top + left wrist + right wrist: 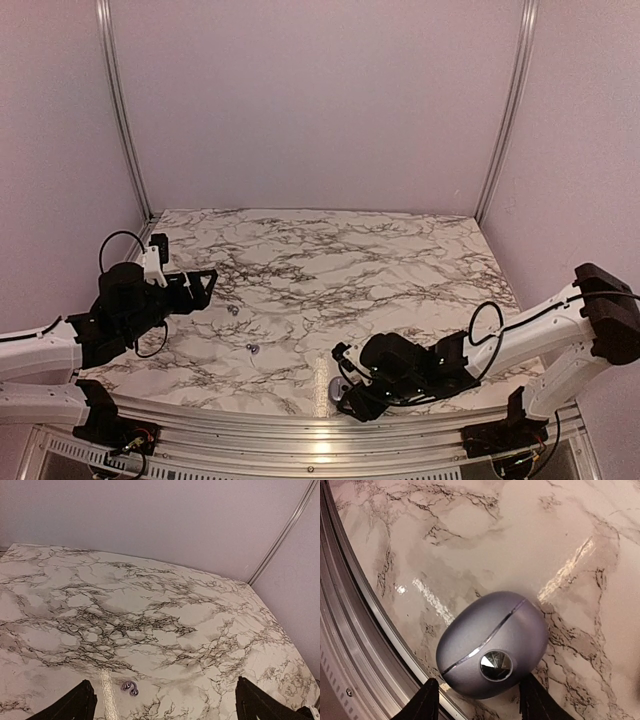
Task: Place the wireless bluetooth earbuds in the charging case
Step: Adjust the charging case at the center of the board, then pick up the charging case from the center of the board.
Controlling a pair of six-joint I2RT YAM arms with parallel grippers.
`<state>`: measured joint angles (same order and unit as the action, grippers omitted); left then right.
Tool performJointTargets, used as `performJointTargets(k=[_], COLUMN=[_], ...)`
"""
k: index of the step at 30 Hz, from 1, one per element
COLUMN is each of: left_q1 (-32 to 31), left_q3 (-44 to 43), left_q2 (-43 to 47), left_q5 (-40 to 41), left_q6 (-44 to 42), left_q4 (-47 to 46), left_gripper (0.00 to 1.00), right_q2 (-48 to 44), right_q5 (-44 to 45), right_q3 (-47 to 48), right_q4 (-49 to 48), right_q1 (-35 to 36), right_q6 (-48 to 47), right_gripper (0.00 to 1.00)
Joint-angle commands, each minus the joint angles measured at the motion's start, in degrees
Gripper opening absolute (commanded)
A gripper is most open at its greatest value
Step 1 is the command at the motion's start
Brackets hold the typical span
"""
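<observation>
The charging case (490, 642) lies closed at the table's near edge. It is a grey-lavender pebble with a thin seam and a round shiny button. My right gripper (481, 702) is opening around its near end, with a fingertip (429, 700) close against each side. In the top view the case (335, 385) sits at the right gripper (347, 392). One earbud (233, 311) lies just ahead of my open, empty left gripper (200, 285), and another earbud (252, 348) lies nearer the front. The left wrist view shows a small shiny bud (130, 688) between its wide fingers.
A metal rail (350, 645) runs along the table's near edge right beside the case. Pale walls with metal corner posts (122, 110) close the table on three sides. The marble tabletop (350, 260) stretches behind the earbuds.
</observation>
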<state>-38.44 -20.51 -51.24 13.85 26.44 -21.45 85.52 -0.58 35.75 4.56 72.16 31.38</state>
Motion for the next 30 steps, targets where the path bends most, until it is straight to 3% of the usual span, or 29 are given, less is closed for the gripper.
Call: performJointTargets(k=[1,5,8,10,19,21,26,30], left_q1=[-1.56,-3.32,-3.56,-3.66,-3.77,-3.83,-3.84,-3.84], left_q3=[-1.52,-2.36,-2.98,-3.29,-3.70,-3.91,-3.96,-3.92], left_q2=[0.88,0.26,-0.63,-1.07,-2.35,-2.96,-3.10,-2.99], left_q5=[-7.23,-9.42,-11.38,-12.37,-12.26,-12.33,-12.38,-12.09], left_q6=[-5.44,-7.05,-7.29,-7.35,-7.74,-7.78,-7.80,-7.98], left_q4=[0.16,0.01,0.01,0.03,0.01,0.06,0.10,0.10], left_gripper=[0.98,0.98,0.98,0.97,0.97,0.97,0.97,0.97], right_q2=[1.12,-1.51,-2.55,-1.00,9.96,12.12,15.48,12.84], right_q5=[4.05,9.67,11.47,11.46,14.62,14.87,13.28,14.84], right_q3=[1.77,1.03,-0.38,-0.48,7.09,8.31,9.79,8.68], right_q4=[-0.57,2.81,2.06,1.15,5.46,5.57,6.45,7.14], right_q1=[0.50,0.60,0.82,0.92,2.32,2.54,2.77,2.74], right_q6=[-1.95,-5.96,-10.43,-13.20,-18.84,-20.00,-20.89,-17.55], right_gripper=[0.53,0.66,0.92,0.98,0.93,0.88,0.63,0.68])
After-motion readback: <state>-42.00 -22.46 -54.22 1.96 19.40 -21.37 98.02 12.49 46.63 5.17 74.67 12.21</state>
